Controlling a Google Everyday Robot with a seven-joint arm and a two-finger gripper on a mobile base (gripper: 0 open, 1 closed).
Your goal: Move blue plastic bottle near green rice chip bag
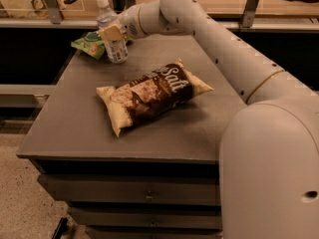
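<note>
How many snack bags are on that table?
2. The green rice chip bag lies at the far left corner, beside the blue plastic bottle the gripper holds; the brown Salt bag lies centrally.

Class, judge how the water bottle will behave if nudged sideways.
The upright bottle is tall and narrow, so it probably tips easily. Round, it would likely roll once down. The pincer grips its middle, beside the green bag.
</note>
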